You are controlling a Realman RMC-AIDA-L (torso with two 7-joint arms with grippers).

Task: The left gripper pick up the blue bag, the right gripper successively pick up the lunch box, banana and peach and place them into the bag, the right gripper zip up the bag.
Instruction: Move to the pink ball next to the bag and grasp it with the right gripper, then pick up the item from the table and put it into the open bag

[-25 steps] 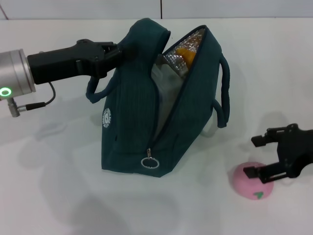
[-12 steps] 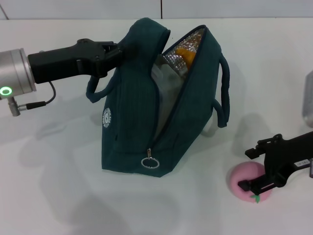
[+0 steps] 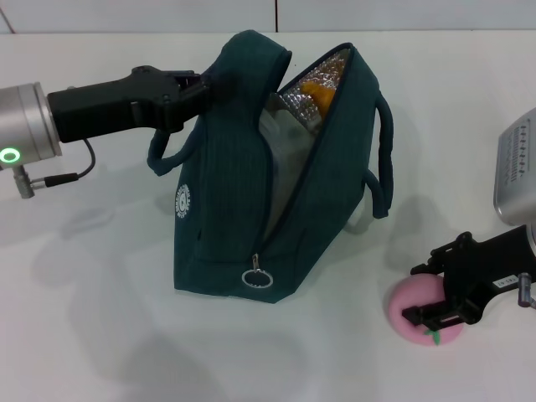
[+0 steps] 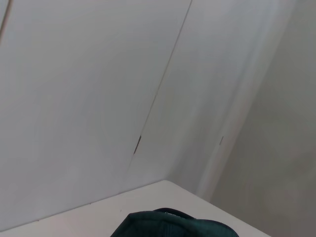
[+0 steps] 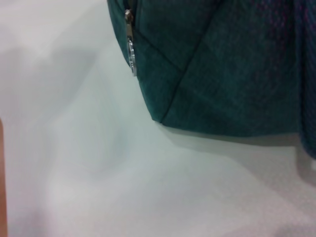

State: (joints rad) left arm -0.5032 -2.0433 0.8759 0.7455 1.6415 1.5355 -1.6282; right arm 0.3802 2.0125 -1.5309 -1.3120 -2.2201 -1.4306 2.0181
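We see a white smooth table (image 3: pixel 100 335). In the centre stands the blue bag (image 3: pixel 226 218) of ribbed fabric, unzipped, with silver foil lining. At upper left the left gripper (image 3: pixel 197 90) pinches its top edge. At lower right the right gripper (image 3: pixel 429 293) is spread around the round pink peach (image 3: pixel 410 311). A metal zipper ring (image 3: pixel 256 278) hangs low.

Dark teal bag (image 3: pixel 226 209), silver lining (image 3: pixel 314 88); pink peach (image 3: pixel 414 306).
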